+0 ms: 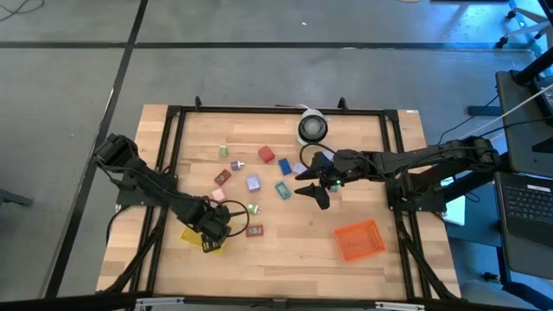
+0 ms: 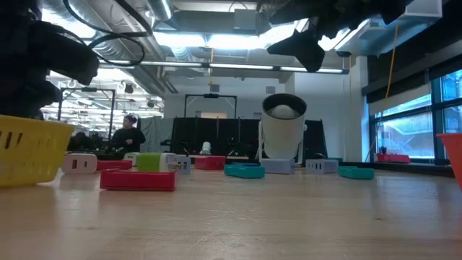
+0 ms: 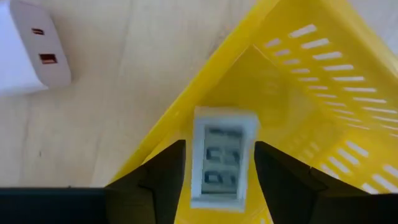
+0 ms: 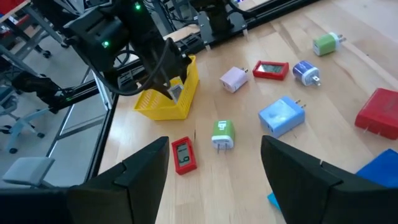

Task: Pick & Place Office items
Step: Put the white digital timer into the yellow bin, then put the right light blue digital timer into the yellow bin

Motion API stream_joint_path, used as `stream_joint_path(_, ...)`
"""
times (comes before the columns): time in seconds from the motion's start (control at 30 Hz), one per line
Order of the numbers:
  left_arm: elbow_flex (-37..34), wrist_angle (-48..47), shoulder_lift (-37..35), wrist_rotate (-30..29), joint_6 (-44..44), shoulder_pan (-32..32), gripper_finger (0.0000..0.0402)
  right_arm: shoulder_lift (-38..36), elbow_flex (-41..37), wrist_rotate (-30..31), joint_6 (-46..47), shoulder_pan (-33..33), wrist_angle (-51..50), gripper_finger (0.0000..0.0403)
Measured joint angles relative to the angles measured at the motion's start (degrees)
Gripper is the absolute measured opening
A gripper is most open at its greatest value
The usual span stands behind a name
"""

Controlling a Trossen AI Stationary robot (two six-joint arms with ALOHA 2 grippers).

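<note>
Left wrist view: your left claw (image 3: pixel 219 177) hangs over the yellow tray (image 3: pixel 323 93), its dark fingers spread, with a white block bearing a small grey display (image 3: pixel 221 158) between them; you cannot tell from this view whether the pads touch it. The tray is slotted plastic with slanted walls, and a smooth white charger with two ports (image 3: pixel 28 53) lies outside it on the pale wooden table (image 3: pixel 124 81). High view: only here do you see both arms at once, the left claw (image 1: pixel 212 226) at the yellow tray (image 1: pixel 192 237) and the right claw (image 1: pixel 313 183) raised in mid-table with fingers apart and empty, the orange mesh tray (image 1: pixel 359 239) near it. The office items (image 1: pixel 252 183), small blocky pieces, lie scattered between the two claws. Right wrist view: ahead of the right claw (image 4: pixel 214 168) you can distinguish pronged plugs in green (image 4: pixel 222 135) and blue (image 4: pixel 281 116).
</note>
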Motion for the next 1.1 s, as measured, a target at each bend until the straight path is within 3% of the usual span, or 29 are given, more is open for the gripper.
stream_joint_path(0.17,0.0,-2.4,0.0,-2.67,0.48,1.93,0.0206,0.0,0.0,0.11,0.1,0.0,-0.15,0.0256)
stream_joint_path(0.5,-0.02,-6.32,-1.63,-7.77,2.92,6.69,0.0212,-0.44,0.0,8.21,4.57,-0.04,-3.95,0.0256)
stream_joint_path(0.8,1.95,-5.12,-14.28,-11.88,2.31,6.7,0.0212,-4.54,0.0,13.38,3.31,-0.86,-6.12,0.0256)
stream_joint_path(0.93,5.8,-4.62,-19.24,-18.17,6.32,6.65,0.0212,-7.58,0.0,14.95,2.86,-1.81,-7.9,0.0256)
stream_joint_path(1.1,10.32,0.0,-23.4,-33.9,17.01,6.7,0.0212,-11.08,0.32,21.73,4.52,-2.49,-17.1,0.0256)
